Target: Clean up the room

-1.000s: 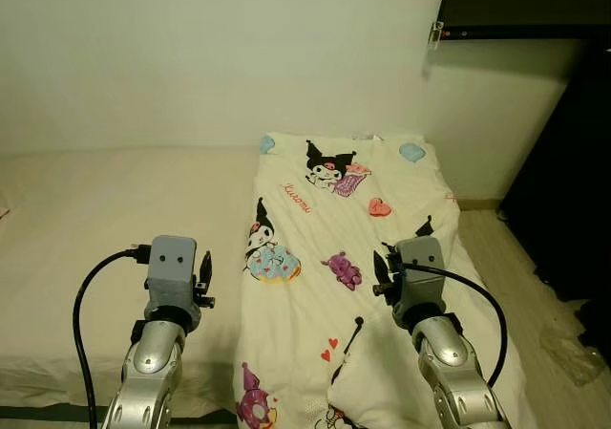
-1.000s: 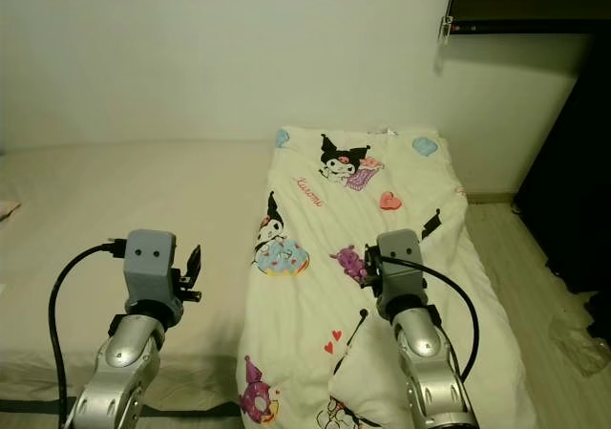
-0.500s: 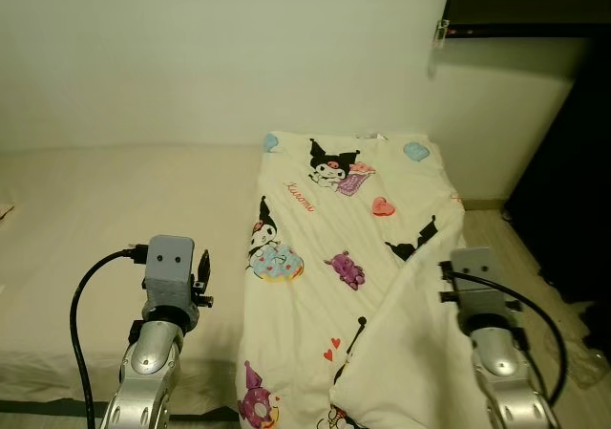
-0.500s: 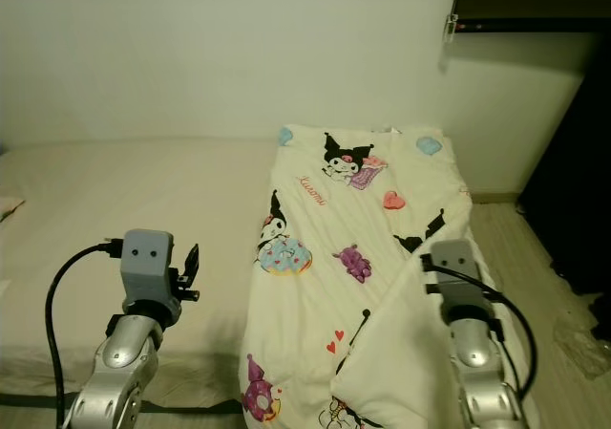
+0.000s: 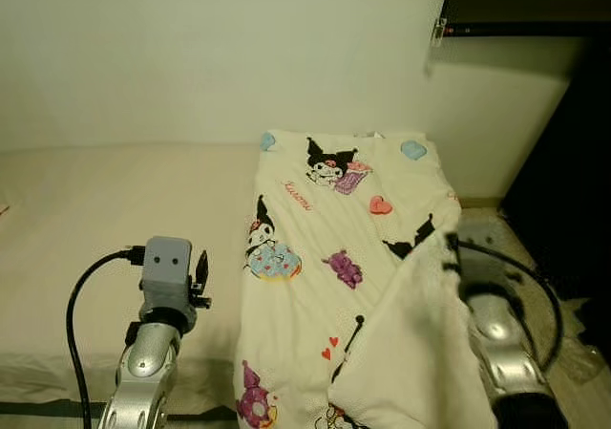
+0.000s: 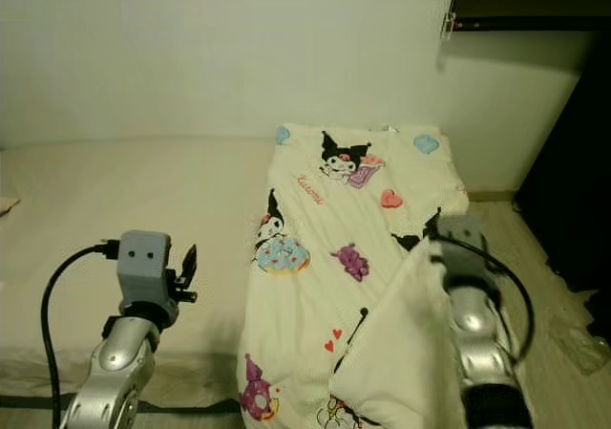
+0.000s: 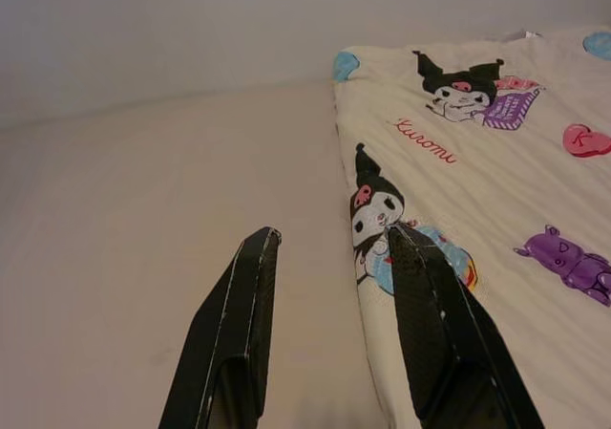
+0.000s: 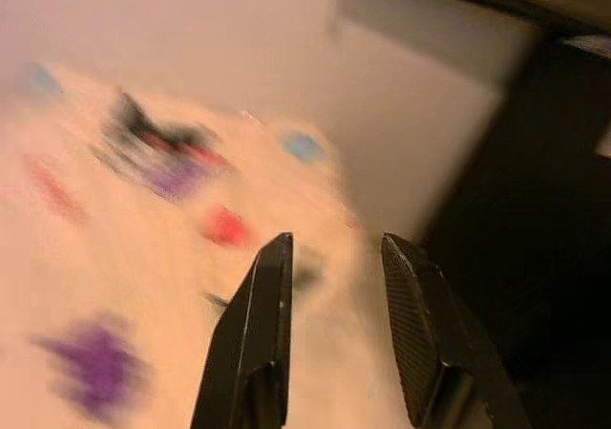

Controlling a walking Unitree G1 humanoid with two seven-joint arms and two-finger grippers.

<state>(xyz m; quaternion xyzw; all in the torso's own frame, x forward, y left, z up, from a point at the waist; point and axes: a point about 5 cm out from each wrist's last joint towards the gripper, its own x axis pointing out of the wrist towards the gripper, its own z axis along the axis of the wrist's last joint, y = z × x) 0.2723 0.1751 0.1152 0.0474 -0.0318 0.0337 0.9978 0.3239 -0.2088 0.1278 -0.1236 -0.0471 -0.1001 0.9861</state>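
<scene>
One cartoon-print blanket [image 5: 334,247] runs down the centre of the head views, spread over one cream mattress [image 5: 86,219], its lower right corner folded back (plain underside up); two silver arms rise from the bottom edge; the left gripper [image 7: 329,247] hovers lower left, fingers parted and empty; the right gripper [image 8: 334,252], blurred at lower right beside the fold, fingers likewise apart, holding nothing.

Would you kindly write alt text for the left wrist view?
The left gripper, its two black fingers open with nothing between them, hovers over a beige bed at the edge of a cream cartoon-print blanket, with a pale wall behind.
</scene>
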